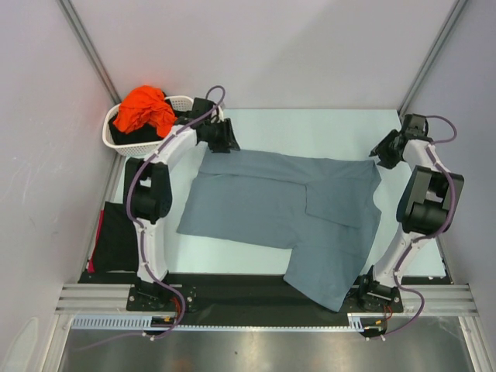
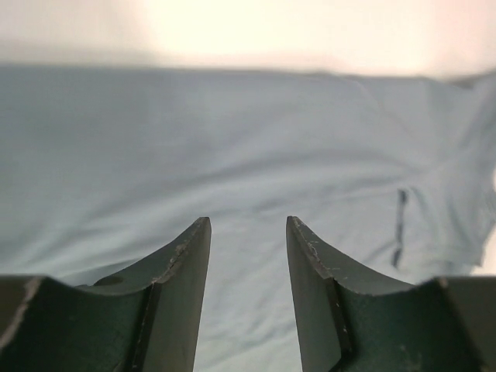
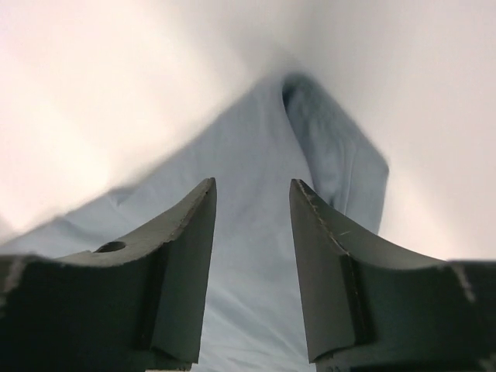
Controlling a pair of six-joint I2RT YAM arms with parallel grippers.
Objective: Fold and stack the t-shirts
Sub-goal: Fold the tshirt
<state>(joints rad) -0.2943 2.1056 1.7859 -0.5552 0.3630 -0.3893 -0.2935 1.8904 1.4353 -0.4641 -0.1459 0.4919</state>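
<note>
While both sets of jaws are standing apart with nothing between them, the left gripper (image 2: 248, 225) is hovering at the far left corner of the slate grey-blue t-shirt (image 1: 271, 201) and the right gripper (image 3: 252, 186) is hanging by its far right corner — neither is holding cloth. That shirt is lying spread across the middle of the table (image 1: 310, 124), a flap on its right side doubled over, so the folding is, I judge, only just beginning. Nothing is looking stacked: the orange t-shirt (image 1: 143, 108) is sitting crumpled in the white basket (image 1: 116, 145), and a black cloth (image 1: 115, 236) is lying beside the left arm — folded shirt or not, I cannot tell. One near corner of the grey shirt is draping over the table's near edge, between the arm bases. Bare table is showing along the far side and at the near left, while the basket is crowding the left gripper's outer side.
</note>
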